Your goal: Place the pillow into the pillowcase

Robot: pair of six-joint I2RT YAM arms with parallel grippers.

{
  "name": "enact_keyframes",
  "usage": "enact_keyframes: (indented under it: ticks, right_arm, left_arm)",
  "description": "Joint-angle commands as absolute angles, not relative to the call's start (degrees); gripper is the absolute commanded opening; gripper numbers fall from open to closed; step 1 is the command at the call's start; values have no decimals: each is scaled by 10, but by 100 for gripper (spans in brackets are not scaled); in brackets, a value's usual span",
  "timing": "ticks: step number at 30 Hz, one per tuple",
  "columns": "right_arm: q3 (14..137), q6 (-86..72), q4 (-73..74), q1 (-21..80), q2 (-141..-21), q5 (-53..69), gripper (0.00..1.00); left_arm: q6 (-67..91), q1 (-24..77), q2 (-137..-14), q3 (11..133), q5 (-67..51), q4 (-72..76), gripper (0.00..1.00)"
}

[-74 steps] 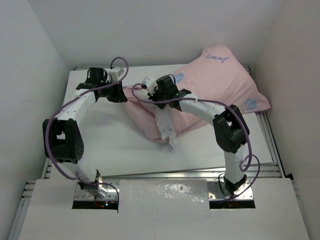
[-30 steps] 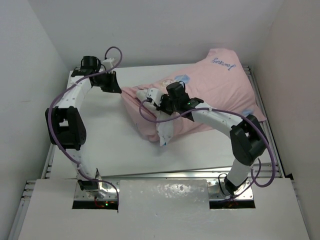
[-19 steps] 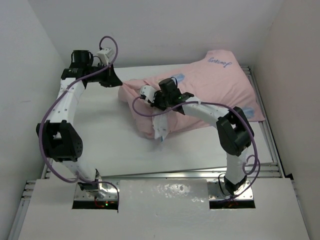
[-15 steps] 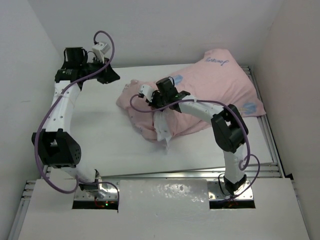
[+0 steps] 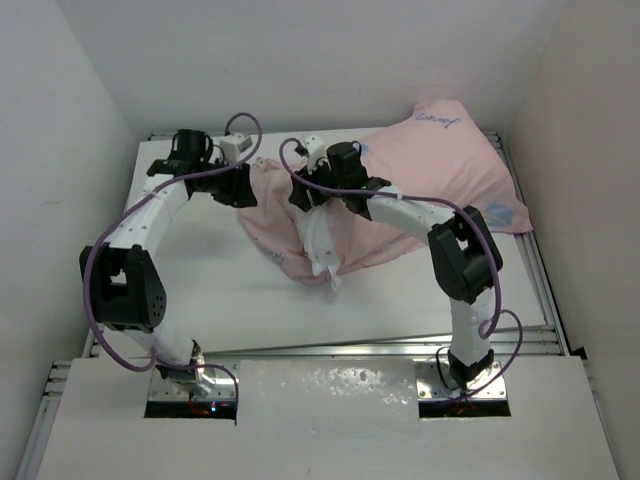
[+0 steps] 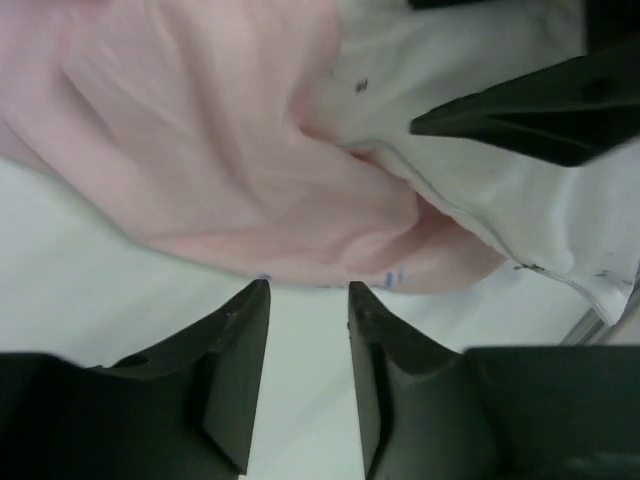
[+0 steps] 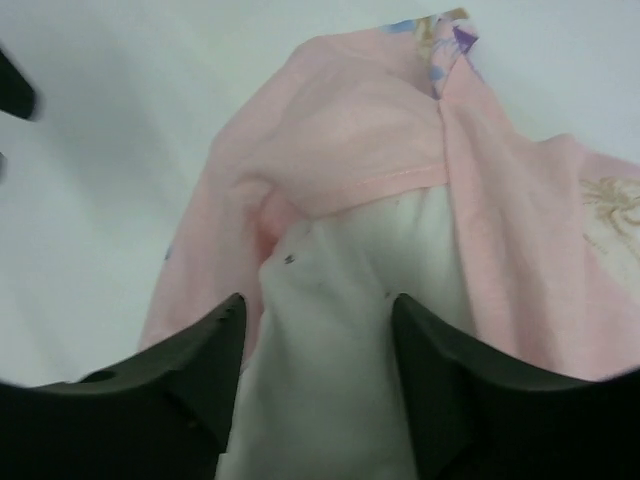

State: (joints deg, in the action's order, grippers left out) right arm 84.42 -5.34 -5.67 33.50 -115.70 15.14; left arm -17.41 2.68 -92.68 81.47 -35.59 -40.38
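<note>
The pillowcase (image 5: 430, 170) lies inside out, pale pink, across the back right of the table and bulges with the pillow in it. A white end of the pillow (image 5: 322, 240) sticks out of its crumpled near-left mouth. My left gripper (image 5: 245, 188) sits at the case's left edge. In the left wrist view, the left gripper (image 6: 307, 290) is slightly open over bare table, with the pink pillowcase (image 6: 220, 150) just past the tips. My right gripper (image 7: 318, 305) is open, its fingers straddling the white pillow (image 7: 330, 400) below the pillowcase hem (image 7: 350, 185).
White walls close in on the left, back and right of the white table (image 5: 200, 270). A metal rail (image 5: 380, 348) runs along the table's near edge. The right arm's elbow (image 5: 462, 262) hangs over the case's near side.
Both grippers have opened and let go of the fabric. The left gripper has moved away and come back to the case's edge. The case's mouth has slumped.
</note>
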Motion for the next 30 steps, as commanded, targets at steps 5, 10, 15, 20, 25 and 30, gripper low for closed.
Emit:
enact_keyframes:
  ticks: [5,10,15,20,25,30]
  right_arm:
    - [831,-57,34,332,-996,192,69]
    - [731,-46,80,337,-880,143,69]
    - [585,-34,37,373,-797,1,69]
    - [502,-67,-35,393,-759,-26,69]
    - [471,-70,-76,407,-776,-18,70]
    - [500,-87,-84,410,-820,-2,70]
  left_arm:
    - [-168,147,-912,731,-253,-381,61]
    - [-116,156,-952,699,-198,-324,72]
    - [-63,176,-997,696,-157,-238,81]
    - [-23,200,-1047,693,-114,-175,81]
    - [32,200,-1082,680,-105,-123,78]
    - [49,200,-1095,679,-129,-112,42]
